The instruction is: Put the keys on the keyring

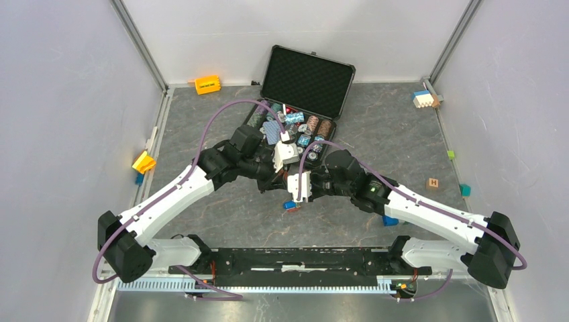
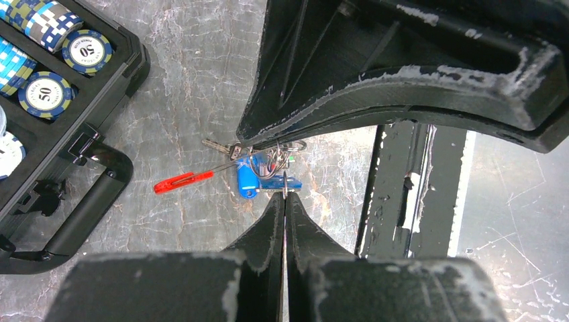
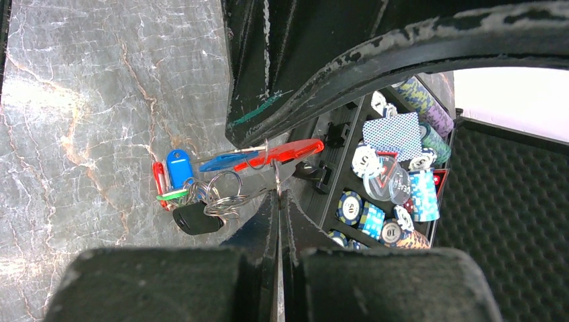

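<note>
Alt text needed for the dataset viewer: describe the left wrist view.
The left gripper, fingers shut, appears to pinch a thin ring of the keyring amid the keys above a marbled table, with the right gripper meeting the bunch from above. Its red fob lies left, and a black case of poker chips fills the left edge.

We're seeing a table with a grey veined stone look, smooth with a soft sheen. The keyring is thin bright metal, its fob glossy translucent red plastic, and the keys wear shiny coloured plastic caps. The left gripper is matt black plastic, edges scuffed pale. The case lining looks like dimpled black foam.
</note>
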`<state>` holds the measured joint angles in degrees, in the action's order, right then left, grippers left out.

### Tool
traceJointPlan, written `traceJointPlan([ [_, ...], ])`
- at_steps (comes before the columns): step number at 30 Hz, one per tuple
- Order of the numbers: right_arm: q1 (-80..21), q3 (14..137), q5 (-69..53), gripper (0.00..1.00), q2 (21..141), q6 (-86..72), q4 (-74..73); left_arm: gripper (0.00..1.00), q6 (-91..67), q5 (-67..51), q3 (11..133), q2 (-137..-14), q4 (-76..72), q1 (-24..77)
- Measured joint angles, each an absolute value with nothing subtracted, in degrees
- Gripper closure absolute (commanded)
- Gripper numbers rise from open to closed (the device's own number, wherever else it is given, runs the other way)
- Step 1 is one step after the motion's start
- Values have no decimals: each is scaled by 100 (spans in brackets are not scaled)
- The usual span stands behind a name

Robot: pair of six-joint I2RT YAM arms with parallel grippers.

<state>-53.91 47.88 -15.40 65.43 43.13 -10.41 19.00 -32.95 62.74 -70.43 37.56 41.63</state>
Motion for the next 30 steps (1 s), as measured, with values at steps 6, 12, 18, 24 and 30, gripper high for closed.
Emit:
traceJointPlan([
  [6,-5391,4788,-1549,100,6545,4313,-1044,98,1905,-3286,6274,-7043,3756,4165],
  [12,-5391,4788,-1579,100,6554,4316,-1076,98,1911,-3264,6274,-7043,3756,4165],
  [18,-5391,4788,-1610,100,6560,4316,-1125,98,1920,-3245,6274,-7046,3756,4165],
  [24,-5393,4788,-1638,100,6560,4316,-1125,98,1922,-3245,6278,-7052,3758,4167],
  [30,-5395,4788,-1651,100,6565,4316,-1127,98,1922,-3245,6285,-7078,3758,4189],
])
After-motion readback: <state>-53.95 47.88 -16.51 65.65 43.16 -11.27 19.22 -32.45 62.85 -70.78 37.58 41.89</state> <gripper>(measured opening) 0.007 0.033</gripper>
